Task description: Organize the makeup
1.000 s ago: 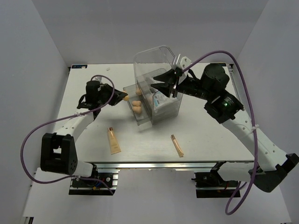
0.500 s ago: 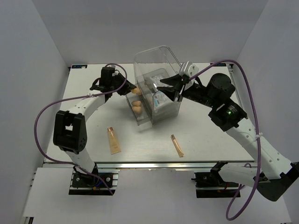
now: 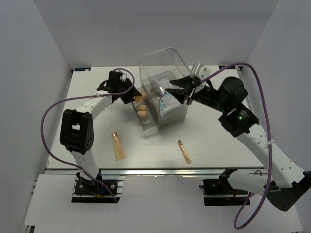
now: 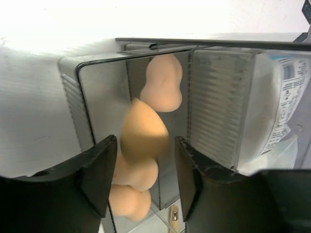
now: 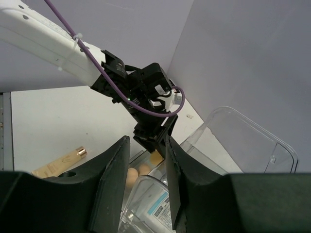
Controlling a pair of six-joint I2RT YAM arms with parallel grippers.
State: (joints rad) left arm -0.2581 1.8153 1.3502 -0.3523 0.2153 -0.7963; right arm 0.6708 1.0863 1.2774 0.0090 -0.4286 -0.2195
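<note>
Since a second ago, the left gripper [image 4: 141, 167] has lowered over the clear plastic box [image 3: 167, 60], its fingers opening to release a smooth peach sponge [image 4: 143, 131] (egg-shaped). Other sponges [image 3: 142, 112] lie inside. The right gripper [image 3: 181, 90] hovers apart, seemingly empty. Two slim tubes [image 3: 118, 146] remain on the table [image 3: 218, 141].

My left gripper [image 3: 137, 92] is at the left wall of the clear plastic box [image 3: 163, 87], releasing a peach sponge [image 3: 141, 91] into the box. Three more peach sponges [image 3: 142, 110] lie inside the box's left compartment. My right gripper [image 3: 177, 91] hovers over the box's right side, jaws apart, above the white-and-blue packets [image 3: 167, 103]. Near the front of the box, on the table [image 3: 218, 145], lie a tan tube [image 3: 117, 146] to its left and a slimmer tube [image 3: 184, 151] to its right.
</note>
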